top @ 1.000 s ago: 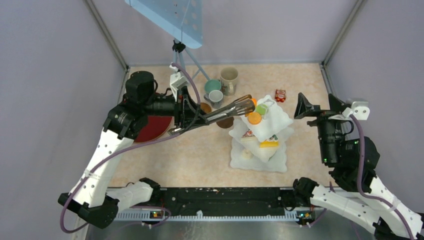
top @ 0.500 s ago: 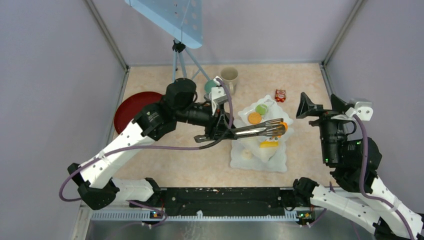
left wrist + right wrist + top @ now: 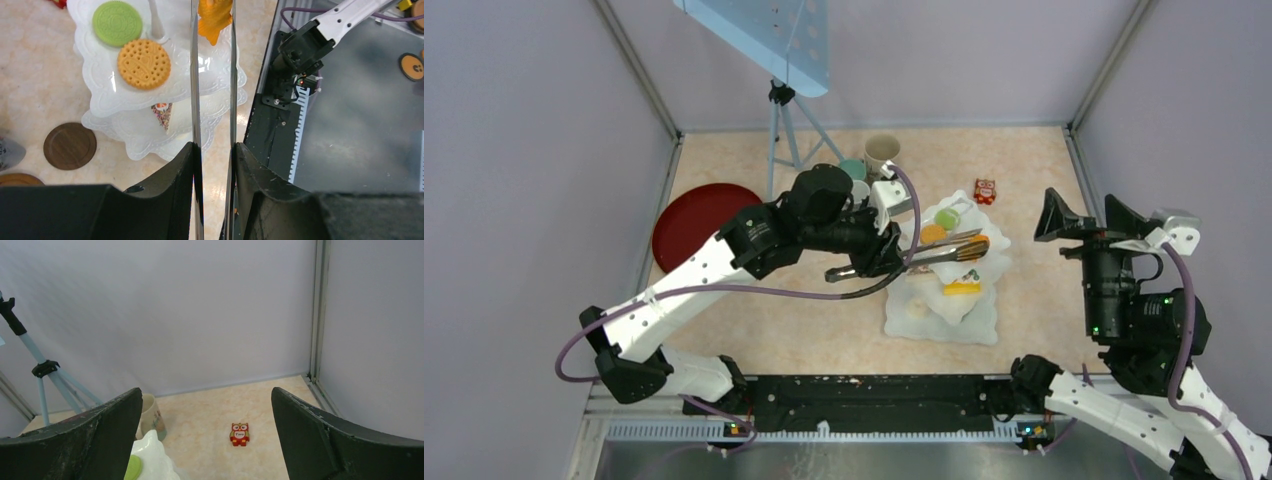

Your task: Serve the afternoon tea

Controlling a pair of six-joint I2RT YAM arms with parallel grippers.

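Note:
The white three-tier stand (image 3: 944,322) (image 3: 100,97) carries a green cookie (image 3: 946,218) (image 3: 117,23) and a round orange cookie (image 3: 933,234) (image 3: 144,63) on its top tier. A cake slice (image 3: 162,114) and a yellow piece (image 3: 962,288) lie lower down. My left gripper (image 3: 866,262) (image 3: 214,147) is shut on the metal tongs (image 3: 929,252) (image 3: 196,90). Their tips pinch an orange toy cookie (image 3: 215,17) over the top tier's edge. My right gripper (image 3: 1089,215) (image 3: 207,435) hangs open and empty, to the right of the stand. The beige mug (image 3: 883,153) (image 3: 150,417) stands behind, with the teal mug (image 3: 852,168) beside it.
A dark-red round tray (image 3: 699,220) lies at the left. A brown coaster (image 3: 70,146) sits left of the stand. A small red owl toy (image 3: 985,191) (image 3: 239,434) lies behind the stand. A blue tripod (image 3: 784,130) (image 3: 45,370) stands at the back.
My left arm has swung right from the tray side, carrying the tongs and the orange cookie across the stand. The right gripper drifted slightly right.

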